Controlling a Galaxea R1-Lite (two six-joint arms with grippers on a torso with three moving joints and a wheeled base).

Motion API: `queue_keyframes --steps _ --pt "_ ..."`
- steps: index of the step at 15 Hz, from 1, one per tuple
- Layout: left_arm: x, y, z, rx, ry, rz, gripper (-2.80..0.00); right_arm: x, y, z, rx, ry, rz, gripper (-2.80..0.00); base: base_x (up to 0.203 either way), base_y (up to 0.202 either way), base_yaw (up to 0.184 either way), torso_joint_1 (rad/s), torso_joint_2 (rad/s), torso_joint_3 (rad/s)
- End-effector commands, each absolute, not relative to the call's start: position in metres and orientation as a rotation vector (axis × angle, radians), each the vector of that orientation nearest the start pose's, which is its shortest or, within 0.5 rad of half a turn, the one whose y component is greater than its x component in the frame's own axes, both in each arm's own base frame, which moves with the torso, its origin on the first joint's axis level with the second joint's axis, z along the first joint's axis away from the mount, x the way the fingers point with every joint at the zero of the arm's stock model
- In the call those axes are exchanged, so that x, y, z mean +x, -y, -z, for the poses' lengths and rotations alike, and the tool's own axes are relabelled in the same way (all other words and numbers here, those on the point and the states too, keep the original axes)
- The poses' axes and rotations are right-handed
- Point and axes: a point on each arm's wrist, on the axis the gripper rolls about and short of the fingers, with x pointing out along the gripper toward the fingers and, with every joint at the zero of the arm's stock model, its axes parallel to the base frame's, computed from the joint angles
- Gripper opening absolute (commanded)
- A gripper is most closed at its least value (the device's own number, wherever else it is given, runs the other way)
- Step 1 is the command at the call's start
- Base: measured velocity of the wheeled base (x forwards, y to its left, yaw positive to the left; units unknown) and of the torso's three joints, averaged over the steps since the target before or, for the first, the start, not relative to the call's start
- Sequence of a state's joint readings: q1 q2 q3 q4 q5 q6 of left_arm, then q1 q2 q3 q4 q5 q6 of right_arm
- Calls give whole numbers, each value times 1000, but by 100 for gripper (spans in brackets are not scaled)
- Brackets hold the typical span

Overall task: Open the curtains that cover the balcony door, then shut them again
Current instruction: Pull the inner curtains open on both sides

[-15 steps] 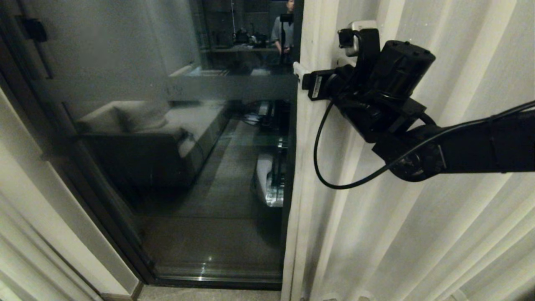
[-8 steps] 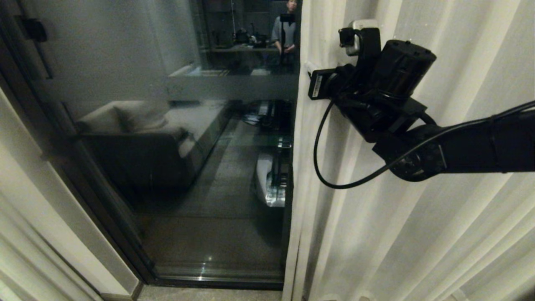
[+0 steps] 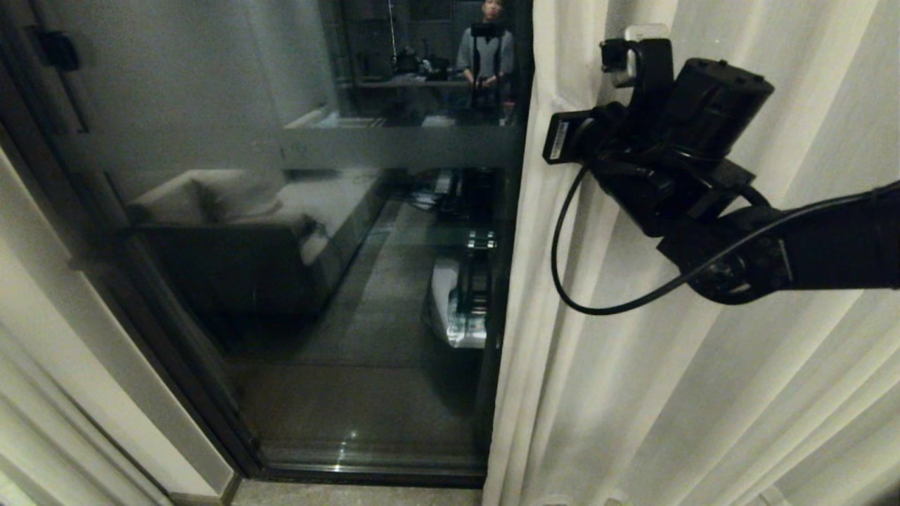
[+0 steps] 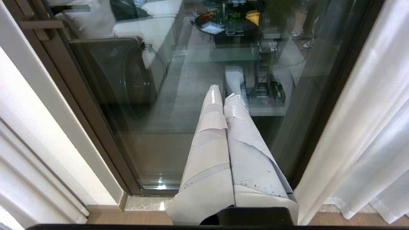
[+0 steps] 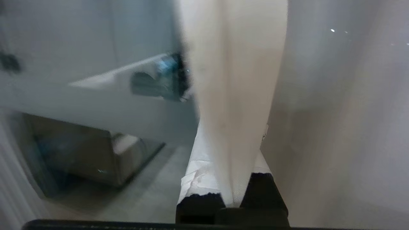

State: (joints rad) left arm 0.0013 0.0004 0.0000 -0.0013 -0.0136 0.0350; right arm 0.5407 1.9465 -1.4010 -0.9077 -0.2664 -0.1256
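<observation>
A: Right gripper (image 5: 231,191) has just snapped together on the curtain (image 3: 633,393) edge. A second ago the jaws were spread; now the hem fold is pinched between them.

B: And the edge is already sliding toward three o'clock, baring more of the door (image 3: 316,246). I'd call that the opening pull beginning.

A: The curtain hangs at three o'clock of the glass, long axis running twelve to six, pleats vertical.

B: Left gripper (image 4: 223,95)?

A: Parked low, fingers pressed together, empty, aimed at the glass.
</observation>
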Motion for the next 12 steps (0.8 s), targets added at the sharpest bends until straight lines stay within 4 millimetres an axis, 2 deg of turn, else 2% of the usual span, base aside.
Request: queue_keyframes --steps 1,8,12 --pt "-23 0 -76 35 2 12 -280 323 -174 -301 17 362 -218 -280 0 0 0 0 0 0" --pt "-23 0 -76 35 2 12 -280 302 -97 -312 -18 358 -40 -280 0 0 0 0 0 0" --pt "-23 0 -76 35 2 12 -280 286 -56 -307 -49 311 67 -280 0 0 0 0 0 0"
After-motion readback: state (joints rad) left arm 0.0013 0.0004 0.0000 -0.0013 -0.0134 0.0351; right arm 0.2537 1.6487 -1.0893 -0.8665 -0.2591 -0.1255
